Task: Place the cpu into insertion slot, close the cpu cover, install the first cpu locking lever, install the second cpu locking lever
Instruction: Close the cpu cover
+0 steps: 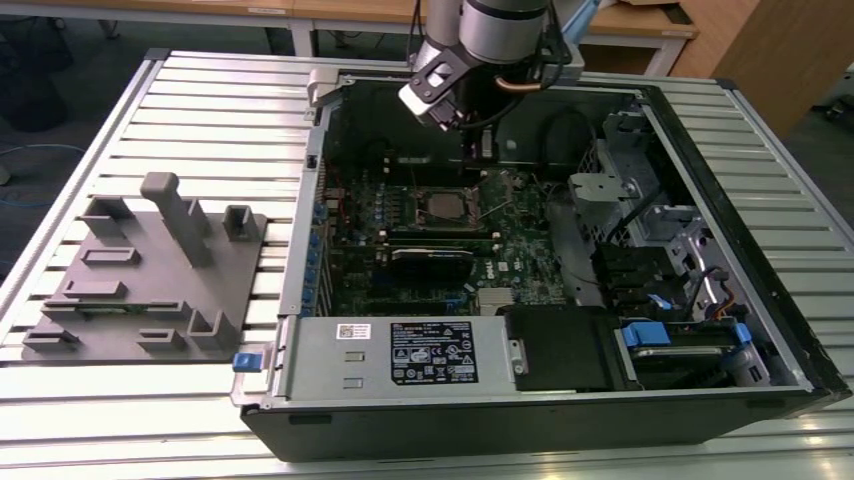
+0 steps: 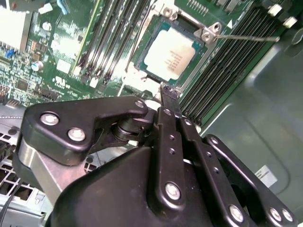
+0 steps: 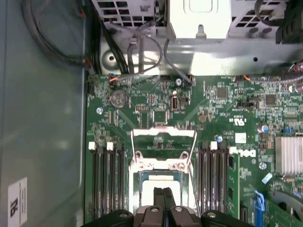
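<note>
Workstation interior during processor fitting. The black open-sided computer case (image 1: pixel 534 425) lies on a slatted aluminium table (image 1: pixel 200 110), with a grey moulded fixture tray (image 1: pixel 134 290) well apart on the exterior view's left.

The black two-finger gripper (image 1: pixel 475 158) hangs inside the case, just at the far edge of the socket. In both wrist views its fingers (image 3: pixel 160 201) are pressed flat together with nothing between them, so the end effector is clenched and empty, its tip (image 2: pixel 168 89) just beside the socket rim.

The cpu (image 2: pixel 169 57), a small flat square chip with a dull silver-grey metal top, lies level inside the insertion slot (image 2: pixel 204 53), a small square socket with a silver metal rim on the green motherboard (image 3: pixel 222 109). The first step is judged complete.

The cpu cover (image 3: pixel 163 131), a thin silver metal frame plate with a cut-out centre, appears raised on its hinge on the side of the slot away from the gripper, with bare board visible through its opening. It is judged not yet closed.

A thin steel rod (image 2: pixel 246 37) juts from one corner of the slot. It is a locking lever. With the cover up, neither lever can be latched, so three of the four steps are judged outstanding.
</note>
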Motion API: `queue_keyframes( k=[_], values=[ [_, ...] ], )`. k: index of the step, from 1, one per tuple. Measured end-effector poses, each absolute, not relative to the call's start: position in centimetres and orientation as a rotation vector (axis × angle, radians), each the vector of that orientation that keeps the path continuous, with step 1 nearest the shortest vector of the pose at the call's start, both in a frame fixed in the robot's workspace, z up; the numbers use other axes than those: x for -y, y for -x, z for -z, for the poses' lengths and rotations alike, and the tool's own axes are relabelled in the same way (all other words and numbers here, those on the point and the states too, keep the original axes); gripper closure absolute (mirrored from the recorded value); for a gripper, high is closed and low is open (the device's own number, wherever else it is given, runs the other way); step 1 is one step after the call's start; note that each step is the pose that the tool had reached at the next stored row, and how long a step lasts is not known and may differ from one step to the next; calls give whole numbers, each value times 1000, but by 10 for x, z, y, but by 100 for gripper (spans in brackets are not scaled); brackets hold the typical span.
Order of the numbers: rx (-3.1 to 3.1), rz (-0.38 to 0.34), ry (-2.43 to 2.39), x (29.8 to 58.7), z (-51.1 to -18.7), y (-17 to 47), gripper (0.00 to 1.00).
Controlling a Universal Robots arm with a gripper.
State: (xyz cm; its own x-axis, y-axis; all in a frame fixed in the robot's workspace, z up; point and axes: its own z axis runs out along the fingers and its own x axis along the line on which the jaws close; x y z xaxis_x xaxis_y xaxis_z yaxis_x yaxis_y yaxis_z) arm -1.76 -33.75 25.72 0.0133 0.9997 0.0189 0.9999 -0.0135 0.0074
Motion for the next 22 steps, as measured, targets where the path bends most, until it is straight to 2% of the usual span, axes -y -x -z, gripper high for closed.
queue_keyframes(
  k=[22],
  values=[
    [2201,29,2230,337,-266,11,89]
  ],
)
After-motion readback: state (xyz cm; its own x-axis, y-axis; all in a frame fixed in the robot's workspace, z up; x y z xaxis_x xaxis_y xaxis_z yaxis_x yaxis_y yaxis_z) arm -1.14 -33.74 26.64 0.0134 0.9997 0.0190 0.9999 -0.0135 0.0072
